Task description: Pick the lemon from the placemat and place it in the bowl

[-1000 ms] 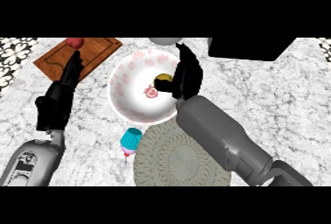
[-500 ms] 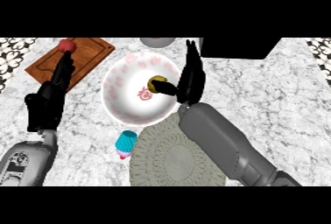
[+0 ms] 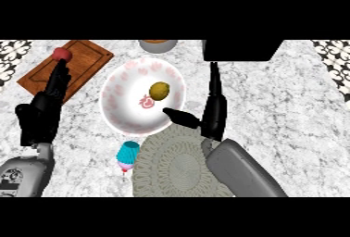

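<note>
The lemon (image 3: 160, 90), a dull yellow-brown oval, lies inside the white bowl (image 3: 121, 109) with pink markings, right of its middle. My right hand (image 3: 213, 109) stands open just right of the bowl, fingers straight and pointing away, thumb stretched over the bowl's near rim; it holds nothing. The round grey woven placemat (image 3: 171, 164) lies below the bowl with nothing on it, partly under my right forearm. My left hand (image 3: 42, 111) rests open at the left, fingers up, over the wooden board's edge.
A wooden cutting board (image 3: 85, 60) with a red fruit (image 3: 61, 53) lies at the back left. A teal and pink cupcake (image 3: 127, 155) stands left of the placemat. A black box (image 3: 240, 50) and a grey pot (image 3: 159, 45) sit at the back edge.
My right hand has let go of the lemon, which now lies in the bowl, and has drawn off to the right with fingers straightened. The left hand stays where it was.
</note>
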